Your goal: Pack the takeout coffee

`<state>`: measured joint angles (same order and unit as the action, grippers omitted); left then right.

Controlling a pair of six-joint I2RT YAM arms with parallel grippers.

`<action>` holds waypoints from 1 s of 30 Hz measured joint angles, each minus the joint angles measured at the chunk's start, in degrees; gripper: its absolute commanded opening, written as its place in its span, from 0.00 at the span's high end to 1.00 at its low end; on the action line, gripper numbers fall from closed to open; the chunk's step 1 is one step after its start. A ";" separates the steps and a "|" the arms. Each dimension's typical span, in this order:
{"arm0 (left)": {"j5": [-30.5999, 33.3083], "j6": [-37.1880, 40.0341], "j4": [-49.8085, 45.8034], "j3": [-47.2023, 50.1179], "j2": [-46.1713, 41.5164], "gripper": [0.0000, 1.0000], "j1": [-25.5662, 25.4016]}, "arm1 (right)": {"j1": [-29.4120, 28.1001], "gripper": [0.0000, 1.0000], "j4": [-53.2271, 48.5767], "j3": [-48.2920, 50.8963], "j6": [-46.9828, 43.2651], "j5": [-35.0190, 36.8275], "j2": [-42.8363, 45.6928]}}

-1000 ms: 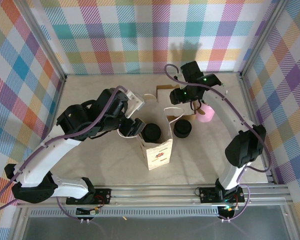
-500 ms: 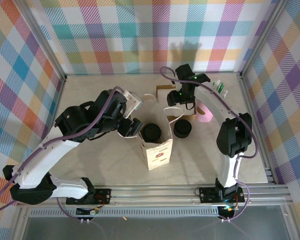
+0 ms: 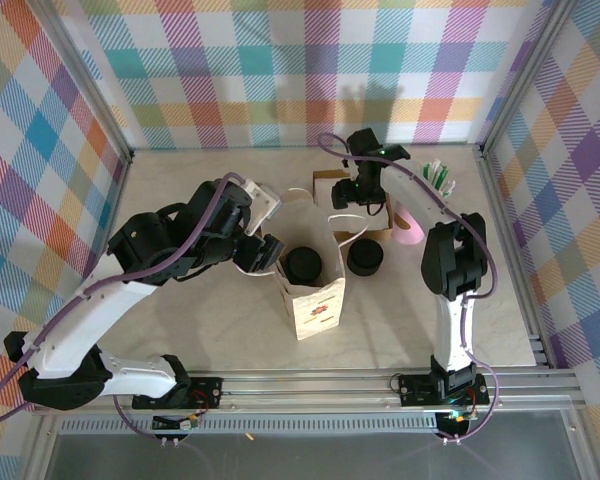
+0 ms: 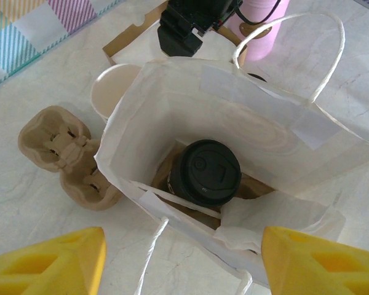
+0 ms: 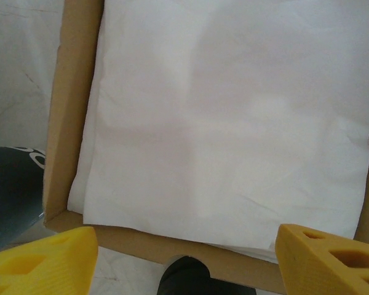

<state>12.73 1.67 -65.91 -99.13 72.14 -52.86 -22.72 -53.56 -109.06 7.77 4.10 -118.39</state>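
The takeout coffee (image 4: 204,172), a cup with a round black lid, stands inside the open white paper bag (image 4: 264,117). In the top view its lid (image 3: 302,263) shows through the bag's mouth, and the bag (image 3: 318,308) stands mid-table. My left gripper (image 4: 184,270) hovers over the bag's near rim, open, its yellow fingertips (image 4: 49,264) far apart with nothing gripped; in the top view it (image 3: 270,255) is just left of the bag. My right gripper (image 5: 184,264) is open above a stack of white napkins (image 5: 227,123) in a cardboard box (image 5: 66,123), behind the bag (image 3: 365,192).
A black lidded cup sits right of the bag. A pink cup (image 3: 410,228) lies at the back right. A lidless white cup (image 4: 114,89) and a brown pulp cup carrier (image 4: 67,160) sit left of the bag.
The right gripper has come down over the napkin box and opened wider. The left arm has barely moved.
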 measured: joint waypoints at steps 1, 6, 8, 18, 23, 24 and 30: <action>0.20 -0.17 0.00 0.00 0.00 0.33 0.00 | 0.07 0.22 0.02 -0.28 0.07 0.00 -0.35; 0.63 -0.66 0.00 0.00 -0.07 0.32 0.00 | 0.22 0.21 0.00 -2.16 0.42 0.26 -2.75; 0.90 -0.79 -0.07 0.00 -0.22 0.32 0.00 | 0.22 0.20 -0.09 -3.08 0.42 0.46 -4.02; 1.92 -0.79 -0.98 -0.09 -0.63 0.32 0.00 | 0.22 0.17 -0.09 -10.45 0.63 2.54 -12.66; 1.97 -0.79 -1.57 -0.13 -0.63 0.32 0.00 | 0.28 0.17 -0.31 -14.51 0.83 3.04 -16.61; 1.97 -0.79 -1.57 -0.13 -0.63 0.32 0.00 | 0.28 0.17 -0.55 -15.30 0.83 3.08 -17.25; 2.12 -0.79 -1.57 -0.13 -0.63 0.32 0.00 | 0.55 0.16 -2.21 -20.06 1.49 4.09 -21.22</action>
<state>14.85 0.89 -67.48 -99.26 71.50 -52.86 -22.17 -55.77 -129.12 9.26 8.19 -139.61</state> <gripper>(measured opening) 0.680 0.835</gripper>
